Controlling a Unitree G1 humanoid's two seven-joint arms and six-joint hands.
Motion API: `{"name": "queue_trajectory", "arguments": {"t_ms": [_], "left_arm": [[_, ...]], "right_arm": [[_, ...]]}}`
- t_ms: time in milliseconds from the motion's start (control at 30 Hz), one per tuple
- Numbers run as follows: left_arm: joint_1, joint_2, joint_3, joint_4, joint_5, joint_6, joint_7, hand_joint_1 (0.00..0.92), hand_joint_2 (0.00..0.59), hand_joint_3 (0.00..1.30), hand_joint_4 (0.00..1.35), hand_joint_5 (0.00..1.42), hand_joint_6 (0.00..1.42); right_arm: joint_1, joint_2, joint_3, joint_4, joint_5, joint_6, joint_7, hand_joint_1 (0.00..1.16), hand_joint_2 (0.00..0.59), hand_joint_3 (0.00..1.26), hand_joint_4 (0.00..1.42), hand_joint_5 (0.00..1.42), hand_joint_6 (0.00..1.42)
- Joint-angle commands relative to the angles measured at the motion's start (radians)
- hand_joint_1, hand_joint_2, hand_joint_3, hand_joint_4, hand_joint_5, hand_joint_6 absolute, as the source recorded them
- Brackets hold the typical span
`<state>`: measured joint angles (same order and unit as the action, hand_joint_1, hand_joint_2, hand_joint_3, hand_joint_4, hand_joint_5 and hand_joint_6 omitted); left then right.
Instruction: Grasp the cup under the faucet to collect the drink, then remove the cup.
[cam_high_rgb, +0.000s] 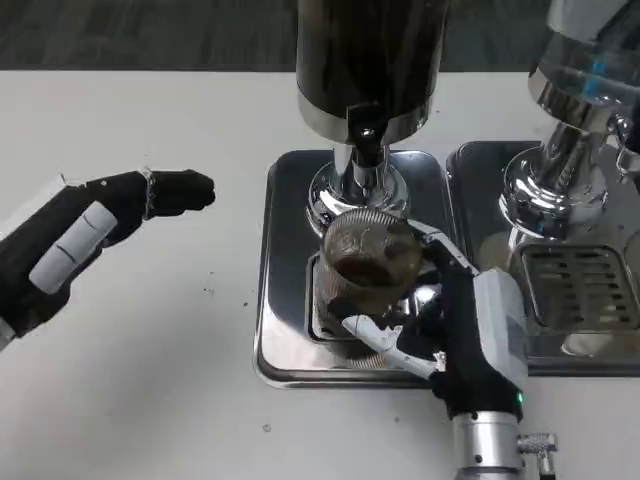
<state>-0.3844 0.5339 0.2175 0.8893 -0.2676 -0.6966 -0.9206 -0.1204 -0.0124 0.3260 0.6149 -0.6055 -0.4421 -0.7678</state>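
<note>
While my right hand (440, 320) wraps its fingers around the clear ribbed cup (368, 262), the cup sits on the grate in the middle of the steel drip tray (285, 300), directly below the black faucet (366, 140) of the dark drink dispenser (370, 60). One of my fingers (375, 335) curls across the near side of the cup's base, and another reaches round its far right side, so I am gripping the cup from its right. Brown drink fills the lower part of the cup, and I cannot tell whether more is pouring. The tray lies toward the back of the white table (150, 400), its near edge well back from the table's front edge, and the dispenser's chrome foot (355, 190) stands at the tray's rear.

My left hand (90, 235) hovers over the table's left side, well apart from the tray, holding nothing, its black fingers stretched out toward the dispenser with the fingertips (190, 190) nearest the tray's back left corner.

On the right, a second steel tray (480, 200) touches or nearly touches the first, carrying a second dispenser (580, 90) with a clear body and chrome base, and a slotted grate (580, 285) near that tray's front.
</note>
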Motion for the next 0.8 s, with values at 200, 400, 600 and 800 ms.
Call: {"name": "queue_trajectory", "arguments": {"t_ms": [200, 400, 600, 800], "left_arm": [[-0.013, -0.005, -0.011, 0.02, 0.012, 0.007, -0.005, 0.0, 0.143, 0.38, 0.31, 0.24, 0.17], [-0.017, -0.006, -0.013, 0.029, 0.014, 0.005, -0.007, 0.0, 0.147, 0.38, 0.31, 0.25, 0.17], [-0.022, -0.008, -0.015, 0.035, 0.016, 0.002, -0.007, 0.0, 0.149, 0.38, 0.31, 0.25, 0.18], [-0.027, -0.009, -0.016, 0.042, 0.019, 0.0, -0.005, 0.0, 0.153, 0.38, 0.31, 0.25, 0.18]], "right_arm": [[0.029, -0.015, -0.008, -0.088, -0.017, -0.032, -0.043, 0.7, 0.209, 0.55, 0.64, 0.78, 1.09], [0.053, -0.028, -0.011, -0.136, -0.03, -0.026, -0.038, 0.68, 0.214, 0.56, 0.66, 0.79, 1.11], [0.073, -0.047, -0.019, -0.187, -0.029, -0.011, -0.003, 0.68, 0.221, 0.57, 0.67, 0.81, 1.13], [0.103, -0.076, -0.031, -0.248, -0.019, 0.015, 0.066, 0.68, 0.221, 0.58, 0.69, 0.82, 1.14]]}}
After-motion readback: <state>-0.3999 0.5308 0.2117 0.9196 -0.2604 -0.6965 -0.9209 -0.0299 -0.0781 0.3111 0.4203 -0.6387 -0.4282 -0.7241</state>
